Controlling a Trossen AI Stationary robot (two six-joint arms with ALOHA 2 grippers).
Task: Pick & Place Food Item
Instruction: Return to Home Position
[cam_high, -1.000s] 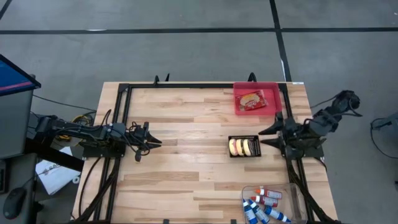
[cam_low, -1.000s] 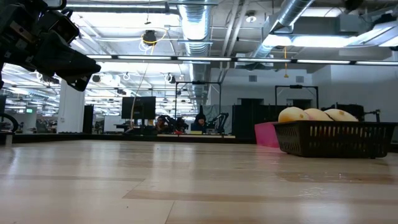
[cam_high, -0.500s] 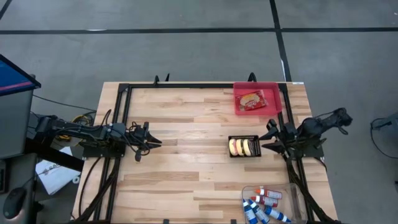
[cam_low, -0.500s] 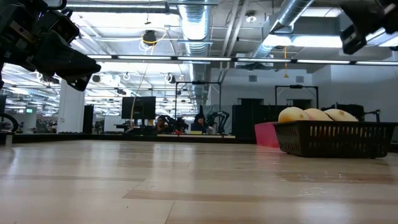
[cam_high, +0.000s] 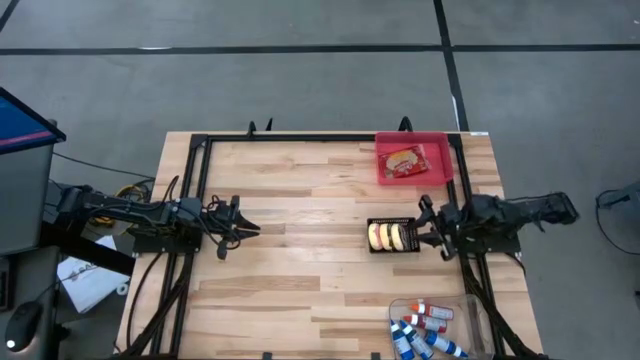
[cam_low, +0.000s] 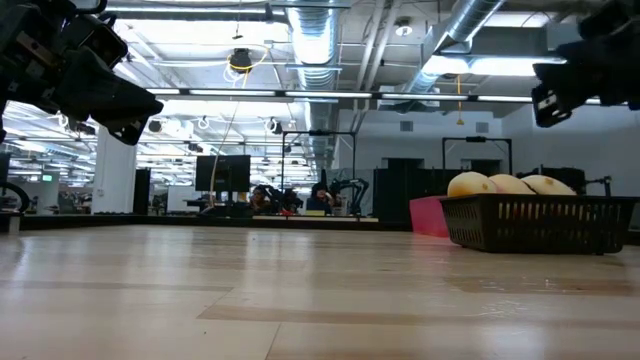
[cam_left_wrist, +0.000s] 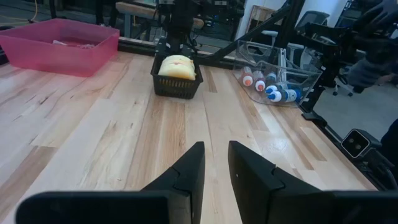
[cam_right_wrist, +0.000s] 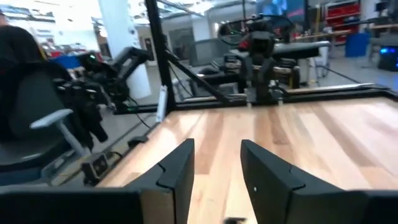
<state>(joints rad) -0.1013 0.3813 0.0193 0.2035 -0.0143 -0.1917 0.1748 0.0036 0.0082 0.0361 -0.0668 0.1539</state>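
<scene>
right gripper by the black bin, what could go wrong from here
The right gripper hangs, open, right beside the black bin; any low swing toward it could shove or tip the bin. The donuts stand above its rim, so a knock might roll one out onto the table. The left gripper waits at the table's left.

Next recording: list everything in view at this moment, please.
Light wooden table: one, under everything.
Black mesh basket: one, right of table centre.
Donuts: three, tan-yellow, standing in the basket.
Pink plastic tray: one, top-right corner in the high view.
Red-and-yellow packet: one, in the tray.
Clear plastic tub: one, bottom-right corner.
Small bottles: several, white with red or blue caps, in the tub.
Left gripper: open, empty, over the table's left side.
Right gripper: open, empty, raised just right of the basket.
</scene>
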